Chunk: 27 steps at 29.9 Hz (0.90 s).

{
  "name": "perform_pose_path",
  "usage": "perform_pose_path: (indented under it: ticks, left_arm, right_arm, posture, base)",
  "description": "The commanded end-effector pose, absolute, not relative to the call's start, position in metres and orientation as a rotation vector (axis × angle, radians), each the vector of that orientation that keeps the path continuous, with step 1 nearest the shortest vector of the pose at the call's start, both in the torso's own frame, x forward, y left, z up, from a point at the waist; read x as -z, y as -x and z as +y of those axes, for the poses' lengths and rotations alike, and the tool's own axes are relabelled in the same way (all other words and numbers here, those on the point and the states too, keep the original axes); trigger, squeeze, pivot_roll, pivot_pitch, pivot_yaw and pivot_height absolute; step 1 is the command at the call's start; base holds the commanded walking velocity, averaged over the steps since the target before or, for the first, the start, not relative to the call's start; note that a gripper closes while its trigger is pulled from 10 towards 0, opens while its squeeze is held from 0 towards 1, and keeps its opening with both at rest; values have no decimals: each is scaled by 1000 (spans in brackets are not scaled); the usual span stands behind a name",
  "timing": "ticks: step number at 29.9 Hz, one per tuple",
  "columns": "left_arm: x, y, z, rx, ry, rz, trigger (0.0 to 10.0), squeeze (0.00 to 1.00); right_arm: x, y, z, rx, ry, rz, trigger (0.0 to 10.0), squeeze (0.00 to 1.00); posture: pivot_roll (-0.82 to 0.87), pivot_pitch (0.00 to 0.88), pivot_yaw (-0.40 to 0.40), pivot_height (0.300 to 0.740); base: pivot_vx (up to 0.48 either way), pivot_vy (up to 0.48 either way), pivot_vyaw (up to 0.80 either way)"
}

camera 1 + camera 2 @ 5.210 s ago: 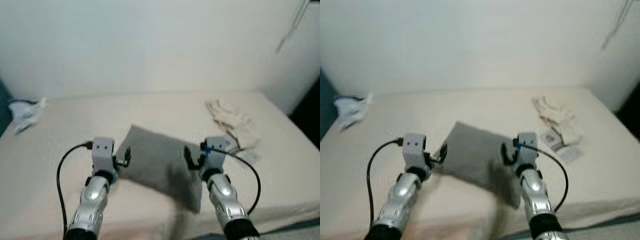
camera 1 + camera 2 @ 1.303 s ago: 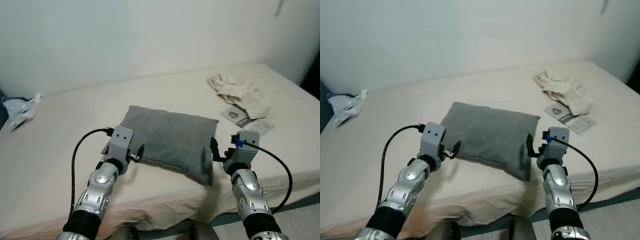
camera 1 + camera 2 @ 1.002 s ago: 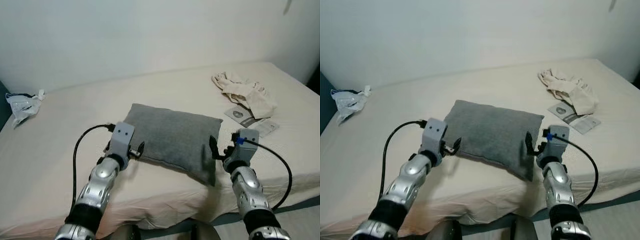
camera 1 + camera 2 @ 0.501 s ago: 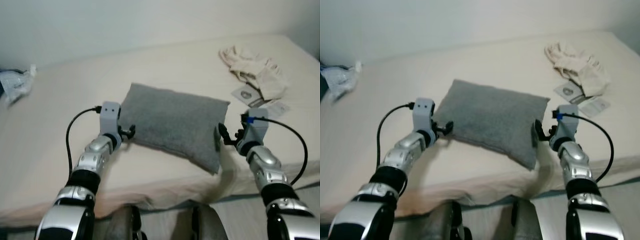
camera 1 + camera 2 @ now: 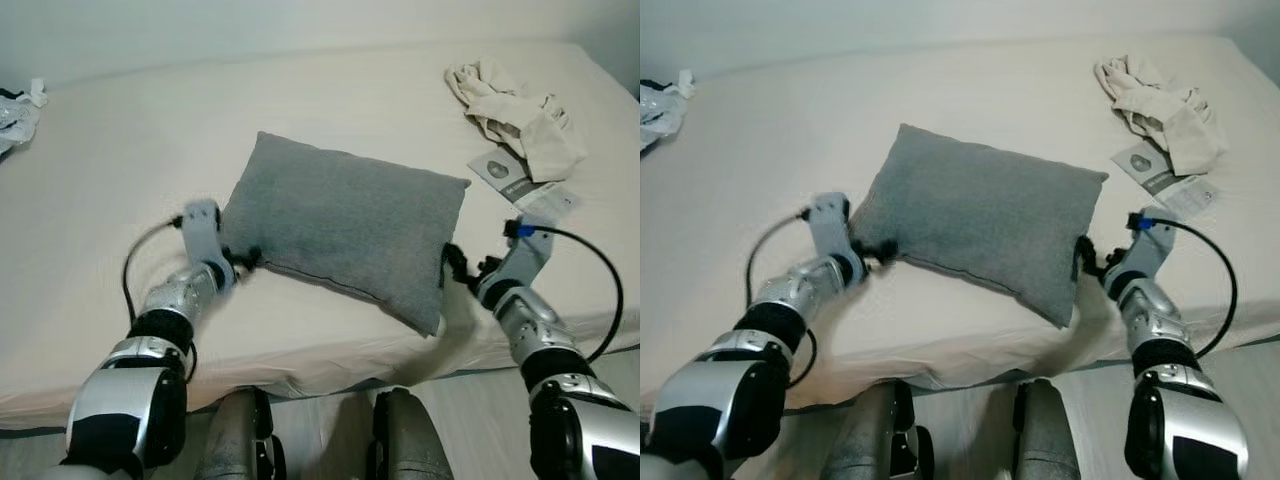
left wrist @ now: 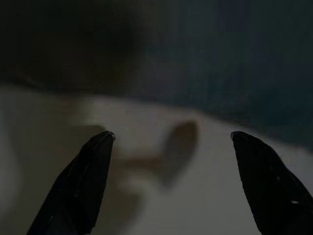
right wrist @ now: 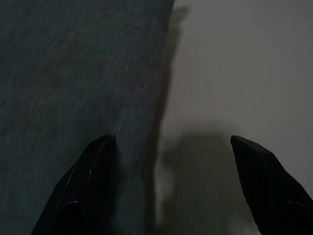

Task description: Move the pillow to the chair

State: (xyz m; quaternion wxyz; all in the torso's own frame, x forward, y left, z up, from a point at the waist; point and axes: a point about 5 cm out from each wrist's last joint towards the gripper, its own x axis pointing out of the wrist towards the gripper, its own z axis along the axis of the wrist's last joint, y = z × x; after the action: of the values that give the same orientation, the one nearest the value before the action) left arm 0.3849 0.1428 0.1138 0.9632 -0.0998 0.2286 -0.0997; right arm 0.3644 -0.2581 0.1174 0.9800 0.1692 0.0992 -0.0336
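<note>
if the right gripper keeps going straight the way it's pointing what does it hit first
Most likely the gray pillow. The right gripper sits at the pillow's right edge, fingers open and aimed across it. In the right wrist view one finger lies over the pillow, the other over the bed sheet, so depth is uncertain.

The pillow (image 5: 350, 228) lies on the bed (image 5: 120, 170), near its front edge and roughly midway across, with the left gripper (image 5: 245, 261) at its left end and the right gripper (image 5: 452, 262) at its right end, one on each side of it, each with its fingers spread apart. Behind and to the right of the pillow, a heap of cloth (image 5: 510, 112) sits near the bed's far right corner, and a leaflet (image 5: 518, 182) lies just in front of that heap. At the far left edge of the bed, well apart from the pillow, lies a crumpled bag (image 5: 15, 110).
</note>
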Motion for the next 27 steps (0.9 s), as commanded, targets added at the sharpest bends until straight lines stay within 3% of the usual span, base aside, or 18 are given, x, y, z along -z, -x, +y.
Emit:
perform_pose_path:
  ticks: [1, 7, 12, 18, 27]
  left_arm:
    - [-103, -380, 137, 227, 157, 501, 10000, 0]
    - [-105, -380, 117, 296, 235, 490, 10000, 0]
    - [-119, -385, 97, 297, 557, 439, 10000, 0]
    - [-123, -386, 93, 293, 754, 402, 10000, 0]
    - [-116, -382, 87, 272, 849, 413, 10000, 0]
  right_arm:
    - [-108, -364, -249, 61, -411, 230, 10000, 0]
    - [-116, -371, -231, -23, -499, 169, 10000, 0]
    - [-130, -379, -216, -116, -534, 62, 10000, 0]
    - [-129, -380, -206, -172, -581, 74, 10000, 0]
    - [-115, -376, -190, -229, -575, 165, 10000, 0]
  posture:
    - [46, 394, 59, 630]
    - [53, 392, 70, 630]
    - [67, 395, 80, 630]
    - [69, 400, 94, 630]
    - [67, 394, 93, 630]
  base:
    - [0, 0, 0]
    - [0, 0, 0]
    - [0, 0, 0]
    - [0, 0, 0]
    - [0, 0, 0]
